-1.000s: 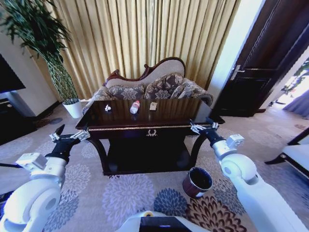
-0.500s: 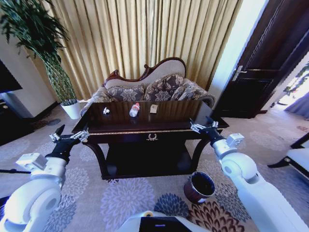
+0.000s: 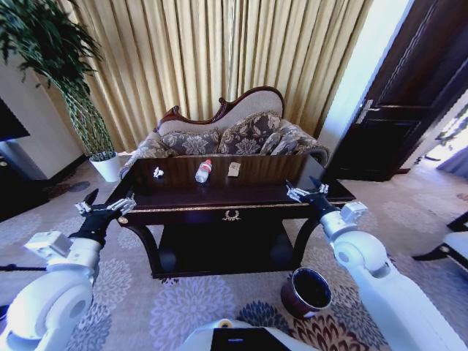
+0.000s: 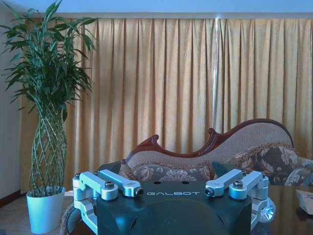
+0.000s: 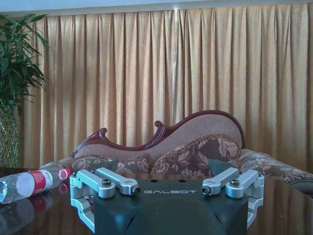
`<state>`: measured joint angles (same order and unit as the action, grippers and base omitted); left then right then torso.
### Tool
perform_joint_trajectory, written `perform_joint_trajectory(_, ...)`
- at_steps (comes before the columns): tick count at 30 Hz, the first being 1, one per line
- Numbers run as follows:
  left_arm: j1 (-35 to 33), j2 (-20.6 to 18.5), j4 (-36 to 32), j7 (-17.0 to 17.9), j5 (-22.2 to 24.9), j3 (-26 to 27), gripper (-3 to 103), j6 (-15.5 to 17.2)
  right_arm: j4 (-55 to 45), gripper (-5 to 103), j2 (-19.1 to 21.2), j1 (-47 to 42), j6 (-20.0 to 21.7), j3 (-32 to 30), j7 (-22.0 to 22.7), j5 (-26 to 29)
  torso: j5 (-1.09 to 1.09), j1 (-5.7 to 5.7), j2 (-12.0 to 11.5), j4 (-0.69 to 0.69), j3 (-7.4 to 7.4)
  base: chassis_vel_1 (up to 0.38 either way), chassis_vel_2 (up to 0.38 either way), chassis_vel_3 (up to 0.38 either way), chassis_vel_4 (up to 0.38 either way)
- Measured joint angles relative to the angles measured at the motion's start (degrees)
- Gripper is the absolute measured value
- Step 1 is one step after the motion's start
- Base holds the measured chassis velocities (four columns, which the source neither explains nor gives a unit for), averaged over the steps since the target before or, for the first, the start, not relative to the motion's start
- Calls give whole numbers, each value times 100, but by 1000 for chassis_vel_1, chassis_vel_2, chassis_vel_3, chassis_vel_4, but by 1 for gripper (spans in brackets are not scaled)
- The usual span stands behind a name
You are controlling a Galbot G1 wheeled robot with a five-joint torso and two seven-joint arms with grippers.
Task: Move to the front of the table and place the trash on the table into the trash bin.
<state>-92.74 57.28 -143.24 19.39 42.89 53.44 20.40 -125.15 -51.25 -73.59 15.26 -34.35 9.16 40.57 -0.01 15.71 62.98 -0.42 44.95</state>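
The head view looks forward and down from above, taking in the counter (image 3: 219, 191), sofa (image 3: 227, 131) and curtain (image 3: 219, 51). Each wrist view sits low behind its own claw, a little above the counter top, facing the same sofa and curtain from nearer.

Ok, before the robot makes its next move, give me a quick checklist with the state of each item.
1. Table straight ahead of the robot: ok, its gold emblem sits near the middle of the head view.
2. Trash on the tabletop: ok, bottle, white scrap and pale packet lie toward the far edge.
3. Trash bin upright and open: ok, on the carpet by the table's right front leg.
4. Left end effector empty: ok, open, off the table's left front corner.
5. Right end effector empty: ok, open, over the right front corner.
6. Trash within reach from here: cannot tell.
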Motion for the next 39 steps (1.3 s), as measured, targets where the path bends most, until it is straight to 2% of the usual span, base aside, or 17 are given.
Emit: perform_joint_trajectory(39, -8, 32, 0, 8, 3, 9, 100, 7, -334, 100, 93, -129, 90, 148, 18, 144, 0, 1, -1, 1, 0, -75, 76, 70, -76)
